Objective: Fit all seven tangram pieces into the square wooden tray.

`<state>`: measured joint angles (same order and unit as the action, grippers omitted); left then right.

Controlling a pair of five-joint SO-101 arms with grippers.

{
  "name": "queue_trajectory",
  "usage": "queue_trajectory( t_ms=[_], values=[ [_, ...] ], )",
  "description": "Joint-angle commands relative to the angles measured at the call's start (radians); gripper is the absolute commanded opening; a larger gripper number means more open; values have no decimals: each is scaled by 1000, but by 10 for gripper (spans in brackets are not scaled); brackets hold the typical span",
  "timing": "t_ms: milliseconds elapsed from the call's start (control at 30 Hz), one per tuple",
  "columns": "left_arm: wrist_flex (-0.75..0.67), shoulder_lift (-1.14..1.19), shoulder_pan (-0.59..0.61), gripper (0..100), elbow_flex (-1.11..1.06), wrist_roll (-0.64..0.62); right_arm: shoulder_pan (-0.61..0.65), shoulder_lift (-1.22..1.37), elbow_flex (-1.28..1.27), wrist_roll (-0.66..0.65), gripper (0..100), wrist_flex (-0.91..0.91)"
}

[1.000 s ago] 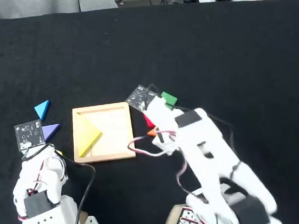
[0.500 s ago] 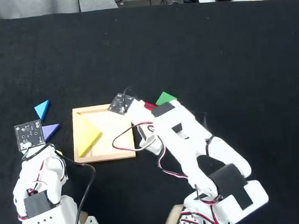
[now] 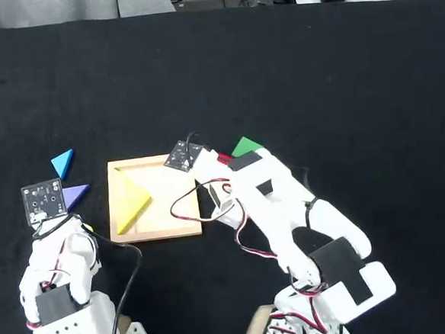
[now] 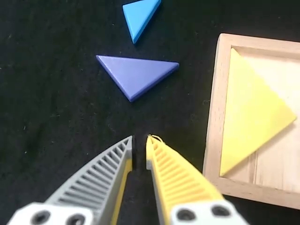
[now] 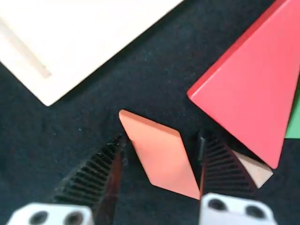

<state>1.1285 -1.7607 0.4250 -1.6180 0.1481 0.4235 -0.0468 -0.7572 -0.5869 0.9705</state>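
The square wooden tray (image 3: 156,227) holds one yellow triangle (image 3: 129,202). Left of it lie a light blue triangle (image 3: 62,161) and a purple triangle (image 3: 75,195). My left gripper (image 4: 139,139) is shut and empty, just short of the purple triangle (image 4: 138,75) and beside the tray's rim (image 4: 213,117). My right arm (image 3: 246,180) hangs over the tray's right edge. There my right gripper (image 5: 161,139) is open, one finger on each side of an orange parallelogram (image 5: 161,154) lying flat on the cloth. A red triangle (image 5: 253,93) lies close beside it, near the tray corner (image 5: 70,37).
A green piece (image 3: 246,146) and the red triangle's tip (image 3: 223,158) show just behind my right arm. A pale piece (image 5: 255,171) peeks from under one right finger. Black cloth covers the table, with open room at the back and right.
My right arm swung left from beside the red and orange pieces to the tray's right edge, now covering the orange piece in the high view. The left arm has kept still.
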Motion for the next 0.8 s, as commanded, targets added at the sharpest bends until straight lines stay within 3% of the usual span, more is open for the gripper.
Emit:
queue_trajectory(
  t_ms=[0,267,500,767],
  values=[
    [-18,-5,-12,66,4,8,-18,4,16,-46,240,-14],
    [-34,-5,-12,66,-1,8,-18,4,2,-63,84,-12],
    [-34,-5,-12,66,-1,8,-17,1,8,-54,75,-12],
    [-35,-5,-12,66,-1,8,23,-194,194,149,74,176]
  ],
)
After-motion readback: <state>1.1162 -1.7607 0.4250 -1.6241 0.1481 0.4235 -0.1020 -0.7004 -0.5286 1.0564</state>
